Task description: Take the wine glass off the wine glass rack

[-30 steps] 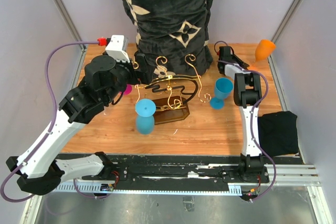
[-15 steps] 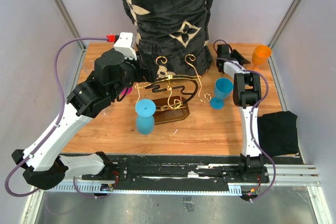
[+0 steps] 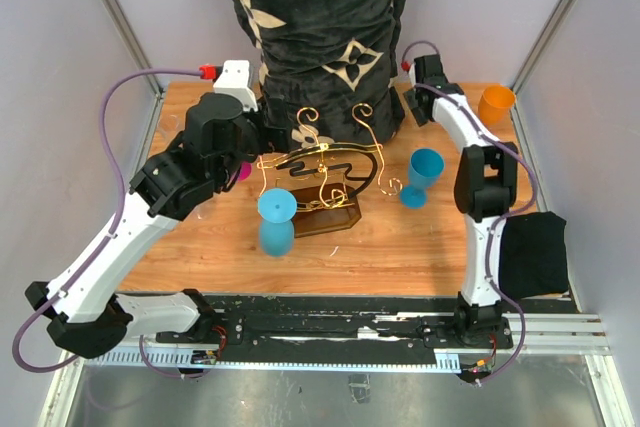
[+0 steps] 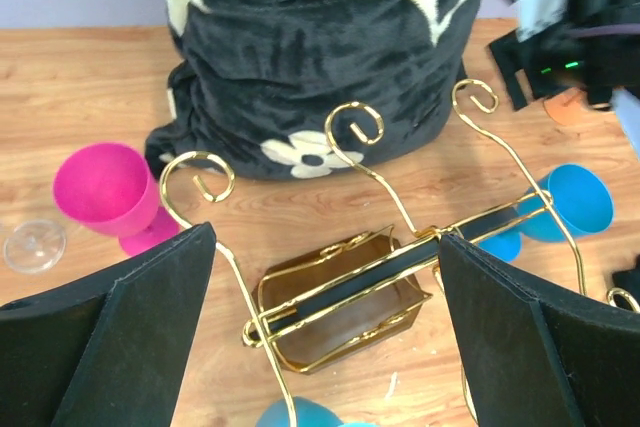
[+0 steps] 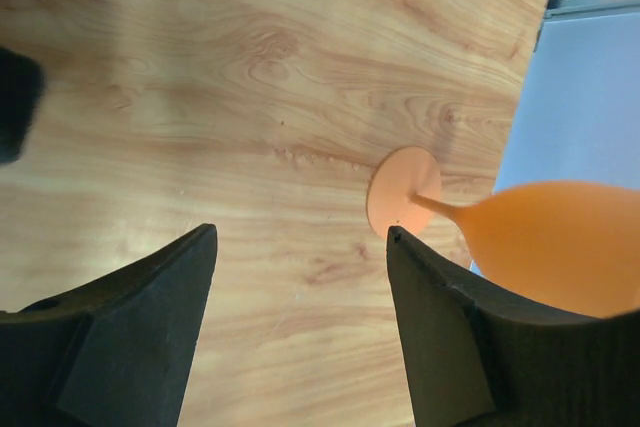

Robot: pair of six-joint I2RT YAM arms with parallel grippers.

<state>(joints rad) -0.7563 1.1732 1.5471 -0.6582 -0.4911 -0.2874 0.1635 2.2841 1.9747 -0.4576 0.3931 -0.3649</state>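
The gold wire wine glass rack stands mid-table on its brown base; the left wrist view shows it from above. A blue wine glass hangs upside down at the rack's front left, and its edge shows in the left wrist view. My left gripper hovers wide open over the rack's back left, holding nothing. An orange wine glass stands upright at the back right. My right gripper is open to its left, with the glass's foot just past one fingertip.
A second blue glass is right of the rack. A pink glass and a clear glass foot are on the left. A big black flowered cloth fills the back; a black cloth lies at the right edge.
My right gripper set the tilted orange glass upright on the table, opened, let it go and drew back to the left. My left arm shifted slightly toward the rack.
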